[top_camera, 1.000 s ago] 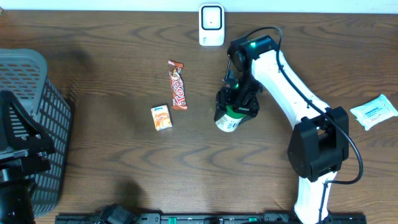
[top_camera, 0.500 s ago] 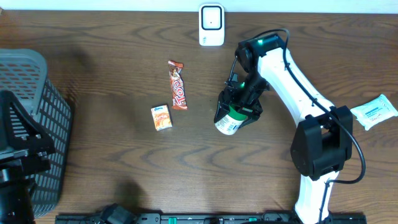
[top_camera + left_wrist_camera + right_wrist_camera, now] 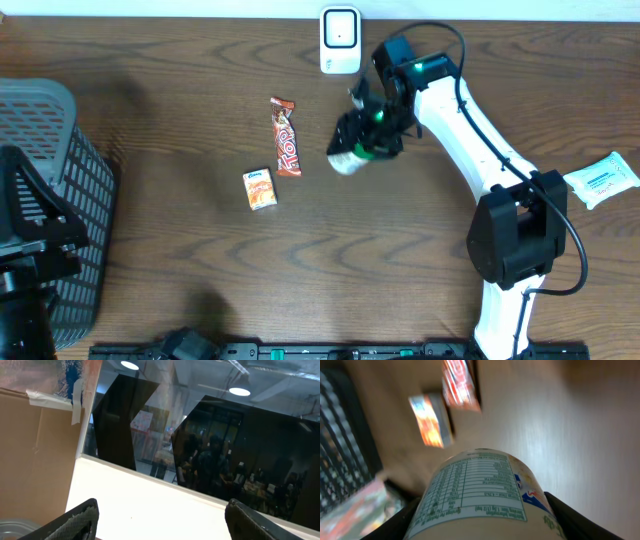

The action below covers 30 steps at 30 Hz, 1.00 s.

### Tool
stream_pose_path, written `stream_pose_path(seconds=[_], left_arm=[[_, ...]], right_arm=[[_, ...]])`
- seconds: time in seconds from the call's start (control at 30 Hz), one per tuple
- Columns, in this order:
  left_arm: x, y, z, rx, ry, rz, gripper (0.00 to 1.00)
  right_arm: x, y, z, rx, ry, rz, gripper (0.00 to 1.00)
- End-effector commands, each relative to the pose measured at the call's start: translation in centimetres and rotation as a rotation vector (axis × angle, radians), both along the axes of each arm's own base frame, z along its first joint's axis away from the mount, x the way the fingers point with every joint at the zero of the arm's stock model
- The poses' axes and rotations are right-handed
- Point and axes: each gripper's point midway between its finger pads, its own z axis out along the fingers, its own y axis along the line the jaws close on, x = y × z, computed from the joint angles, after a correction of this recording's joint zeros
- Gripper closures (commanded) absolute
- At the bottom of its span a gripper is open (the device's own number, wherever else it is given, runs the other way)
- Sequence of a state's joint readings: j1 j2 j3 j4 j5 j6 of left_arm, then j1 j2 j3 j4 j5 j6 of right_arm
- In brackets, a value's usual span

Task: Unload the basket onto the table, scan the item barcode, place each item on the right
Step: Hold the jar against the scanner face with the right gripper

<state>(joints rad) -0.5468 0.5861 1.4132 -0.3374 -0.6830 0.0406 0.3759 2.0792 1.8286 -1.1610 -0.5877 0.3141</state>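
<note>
While clasping the tilted white container [image 3: 346, 162] in the right hand [image 3: 370, 138] near the scanner [image 3: 340, 40], holding the left hand [image 3: 160, 521] open.

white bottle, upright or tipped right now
Tipped. The white bottle lies sideways in the right tool, its pale end pointing toward the candy bar.

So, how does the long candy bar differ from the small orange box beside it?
The candy bar is long and narrow; the orange box is short and blocky. The bar's wrapper is mostly red; the box is orange with a pale end. Both lie flat on the table, untouched.
</note>
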Motion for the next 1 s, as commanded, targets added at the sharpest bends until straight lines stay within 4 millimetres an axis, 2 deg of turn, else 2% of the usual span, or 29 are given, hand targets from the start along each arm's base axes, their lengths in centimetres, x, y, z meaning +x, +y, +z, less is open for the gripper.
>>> stream_pose_path(seconds=[0.0,0.17,0.27,0.4,0.5,0.67,0.87,0.97], left_arm=[[-0.3,0.1,0.0,-0.012,-0.009,-0.004,0.19],[-0.2,0.1,0.0,-0.011,-0.008,-0.004,0.19],[-0.2,0.1,0.0,-0.011,-0.008,-0.004,0.19],[-0.2,0.1,0.0,-0.011,-0.008,-0.004,0.19],[-0.2,0.1,0.0,-0.011,-0.007,-0.004,0.19],[-0.2,0.1,0.0,-0.011,-0.008,-0.004,0.19],[-0.2,0.1,0.0,-0.011,-0.008,-0.004,0.19],[-0.2,0.1,0.0,-0.011,-0.008,-0.004,0.19]], right_arm=[[3.6,0.0,2.9,0.018,-0.150,-0.045,0.50],[10.1,-2.3,6.6,-0.140,-0.463,-0.147,0.53],[13.2,-3.7,7.9,-0.257,-0.626,-0.225,0.55],[16.7,-5.0,9.2,-0.380,-0.814,-0.317,0.55],[18.8,-4.8,9.6,-0.399,-0.919,-0.372,0.54],[22.4,-3.3,8.8,-0.367,-1.056,-0.371,0.54],[26.1,-1.4,4.6,-0.330,-1.154,-0.380,0.56],[27.4,-0.4,3.5,-0.327,-1.233,-0.352,0.56]])
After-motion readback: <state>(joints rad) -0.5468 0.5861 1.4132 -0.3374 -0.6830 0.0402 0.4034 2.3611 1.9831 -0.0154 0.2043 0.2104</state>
